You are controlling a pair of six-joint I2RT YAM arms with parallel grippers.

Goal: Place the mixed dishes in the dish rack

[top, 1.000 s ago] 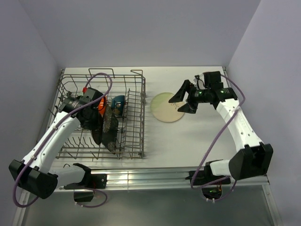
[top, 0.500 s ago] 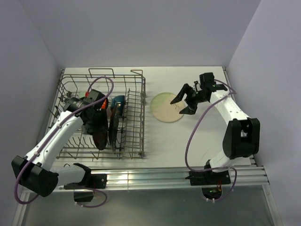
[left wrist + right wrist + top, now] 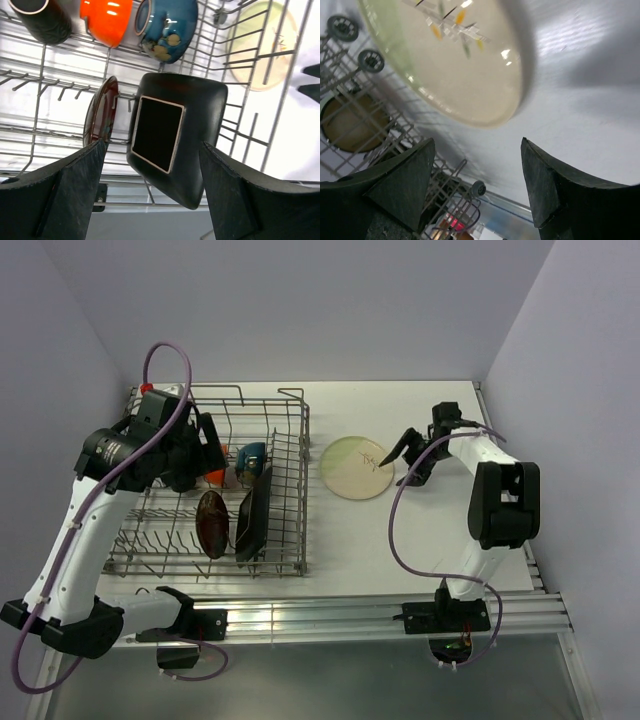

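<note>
The grey wire dish rack (image 3: 303,490) stands on the left of the table. In it, on edge, are a black square plate (image 3: 252,515) (image 3: 175,145) and a red plate (image 3: 211,524) (image 3: 100,117). An orange bowl (image 3: 106,20), a blue bowl (image 3: 167,27) and a dark cup (image 3: 42,20) lie at the rack's far side. My left gripper (image 3: 208,448) (image 3: 152,165) hangs open above the rack, holding nothing. A pale green-cream plate (image 3: 358,467) (image 3: 455,60) lies flat on the table. My right gripper (image 3: 405,460) (image 3: 477,150) is open at that plate's right edge, with nothing between its fingers.
The rack's raised right wall (image 3: 350,65) stands just left of the pale plate. A brownish round dish (image 3: 352,122) shows through the rack wires. White table surface (image 3: 400,540) lies in front of the plate. Walls close in at left, back and right.
My left gripper opened, let go of the black square plate and rose up and toward the back; the plate now stands in the rack. My right gripper dropped to the pale plate's right edge.
</note>
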